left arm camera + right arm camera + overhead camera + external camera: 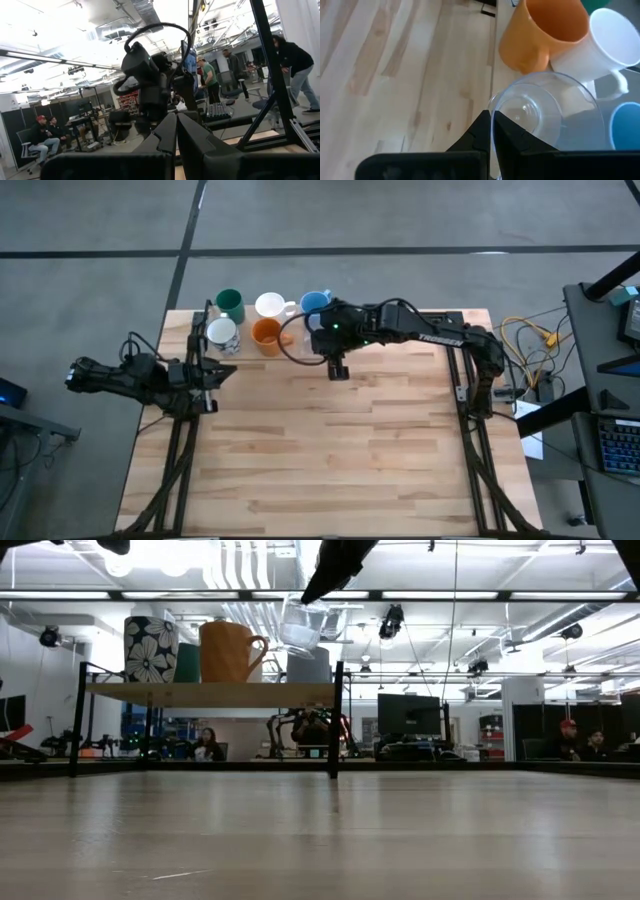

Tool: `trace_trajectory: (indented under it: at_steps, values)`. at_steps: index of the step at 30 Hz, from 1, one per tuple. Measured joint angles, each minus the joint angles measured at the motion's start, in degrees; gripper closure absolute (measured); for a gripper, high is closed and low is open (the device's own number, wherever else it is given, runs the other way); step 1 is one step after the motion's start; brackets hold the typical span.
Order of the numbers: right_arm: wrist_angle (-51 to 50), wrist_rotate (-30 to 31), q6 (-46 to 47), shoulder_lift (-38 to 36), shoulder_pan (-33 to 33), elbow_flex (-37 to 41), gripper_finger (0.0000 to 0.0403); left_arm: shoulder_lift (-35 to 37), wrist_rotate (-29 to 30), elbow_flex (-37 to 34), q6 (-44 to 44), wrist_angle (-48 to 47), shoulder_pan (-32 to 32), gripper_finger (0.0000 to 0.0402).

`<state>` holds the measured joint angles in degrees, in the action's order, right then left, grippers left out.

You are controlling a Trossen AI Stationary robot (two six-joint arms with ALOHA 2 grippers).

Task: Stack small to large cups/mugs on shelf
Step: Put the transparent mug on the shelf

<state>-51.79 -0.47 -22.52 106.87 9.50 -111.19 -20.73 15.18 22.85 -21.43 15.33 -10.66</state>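
Right gripper [491, 131]: pinching the clear cup's [545, 117] rim, hovering just above the shelf [210, 694].
On shelf: orange mug [540, 35], white mug [600, 42] just beyond the gripper.
Left gripper [176, 131]: closed, empty, well off.
Left: set clear cup down, nest cups.

The tabletop [330, 450] is pale butcher-block wood, smooth with a soft sheen, its strips visibly jointed. The shelf [210, 693] is a light-wood board on a matt black metal frame. The clear cup [545, 115] looks like glossy see-through plastic (glass cannot be ruled out), pinched at its rim by the right gripper [491, 131], whose fingers are matt black plastic. The orange mug [540, 35] and white mug [600, 42] have a smooth, low-gloss finish. The left gripper [176, 131] shows the same matt black surfaces.
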Motion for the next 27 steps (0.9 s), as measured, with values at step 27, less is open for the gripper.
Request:
trace_trajectory:
  at_steps: [27]
  values:
    - [6.4,0.6,-0.8,0.0,1.8,6.0,0.0394,-0.1,0.0,0.0,0.0,0.0,0.0,0.0402]
